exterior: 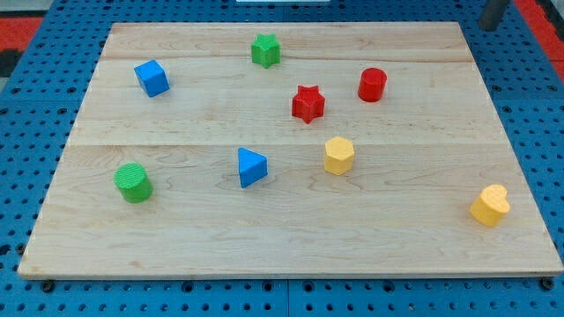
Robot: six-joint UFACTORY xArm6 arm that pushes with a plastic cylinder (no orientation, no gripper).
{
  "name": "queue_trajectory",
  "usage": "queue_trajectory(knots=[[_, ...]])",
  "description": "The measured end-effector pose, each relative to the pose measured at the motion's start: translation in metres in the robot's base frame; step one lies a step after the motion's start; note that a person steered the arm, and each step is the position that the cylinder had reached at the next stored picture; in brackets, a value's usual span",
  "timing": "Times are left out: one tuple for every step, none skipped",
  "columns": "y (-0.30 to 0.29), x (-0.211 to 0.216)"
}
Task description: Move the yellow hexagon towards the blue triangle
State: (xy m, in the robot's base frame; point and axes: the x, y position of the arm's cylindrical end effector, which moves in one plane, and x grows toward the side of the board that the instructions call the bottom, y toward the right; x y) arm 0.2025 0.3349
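Our tip was in view at the top right, just off the board's far right corner; the yellow hexagon (338,155) lay just right of the blue triangle (251,167).

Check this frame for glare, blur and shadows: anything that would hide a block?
Camera view: even, soft light; only short faint shadows under blocks like the yellow hexagon and blue triangle. Mild sheen on the wooden board, no blown-out glare. All blocks are sharp. The rod at the view's top right is cropped and slightly soft; my tip is hard to make out.
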Motion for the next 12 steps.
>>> queue_trajectory(knots=[[0.0,0.0],[0.0,0.001],[0.0,0.001],[-0.045,0.016],[-0.113,0.028],[-0.138,0.054],[-0.138,0.071],[-0.15,0.099],[-0.148,0.159],[-0.166,0.23],[-0.195,0.257],[-0.227,0.261]])
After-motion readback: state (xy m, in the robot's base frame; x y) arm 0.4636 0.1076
